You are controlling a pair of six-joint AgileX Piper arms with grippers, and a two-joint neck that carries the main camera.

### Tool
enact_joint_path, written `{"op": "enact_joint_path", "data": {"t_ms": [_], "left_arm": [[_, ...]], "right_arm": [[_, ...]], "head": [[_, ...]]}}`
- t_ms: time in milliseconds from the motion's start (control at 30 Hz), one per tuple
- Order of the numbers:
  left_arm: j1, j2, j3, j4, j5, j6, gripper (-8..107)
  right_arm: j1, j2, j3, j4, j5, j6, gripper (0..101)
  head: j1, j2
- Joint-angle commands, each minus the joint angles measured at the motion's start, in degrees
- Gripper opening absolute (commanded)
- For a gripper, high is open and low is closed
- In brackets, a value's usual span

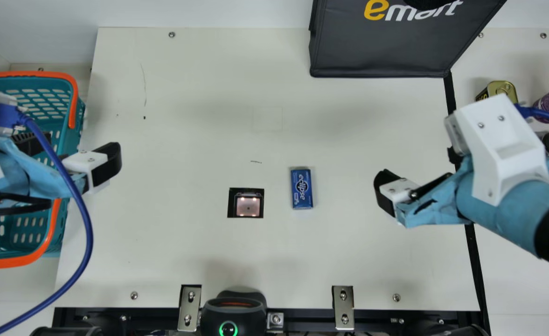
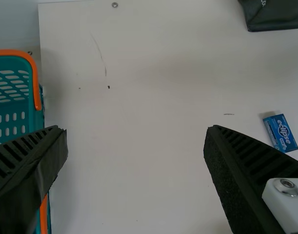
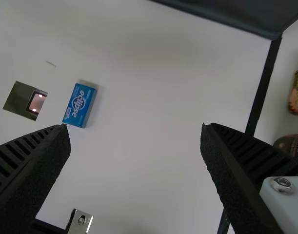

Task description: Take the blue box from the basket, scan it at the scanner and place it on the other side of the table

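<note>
Left of your open right gripper (image 3: 134, 125), the blue box (image 1: 302, 189) lies on the table (image 1: 195, 247): straddle its long sides squarely, then close gently, keeping the open left gripper (image 2: 135, 127) clear.

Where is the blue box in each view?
Main view: blue box just right of centre.
Left wrist view: near the right edge, around mid-height.
Right wrist view: left of centre, slightly above mid-height.
Shared landmark: dark bag, at the top of each picture, towards the right.

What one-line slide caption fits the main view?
Blue box lying beside the scanner window, with the robot's open right gripper off to its right.
</note>
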Motion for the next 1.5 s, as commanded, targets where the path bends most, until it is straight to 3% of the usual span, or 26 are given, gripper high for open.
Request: {"op": "enact_joint_path", "data": {"t_ms": [0,533,833,1133,1467], "left_arm": [[0.00,0.00,0.00,0.00,0.00,0.00,90],[0.00,0.00,0.00,0.00,0.00,0.00,90],[0.00,0.00,0.00,0.00,0.00,0.00,90],[0.00,0.00,0.00,0.00,0.00,0.00,90],[0.00,0.00,0.00,0.00,0.00,0.00,90]], "right_arm": [[1.93,2.37,-0.27,-0.72,0.16,2.83,95],[17.45,14.71,-4.48,-7.29,0.13,27.99,95],[25.45,20.60,-4.82,-11.10,-1.60,39.36,95],[30.67,25.76,-2.50,-13.51,-5.42,46.77,95],[32.51,30.24,1.28,-13.85,-11.69,51.29,95]], "head": [[-1.66,0.00],[-1.66,0.00],[-1.66,0.00],[-1.66,0.00],[-1.66,0.00]]}}
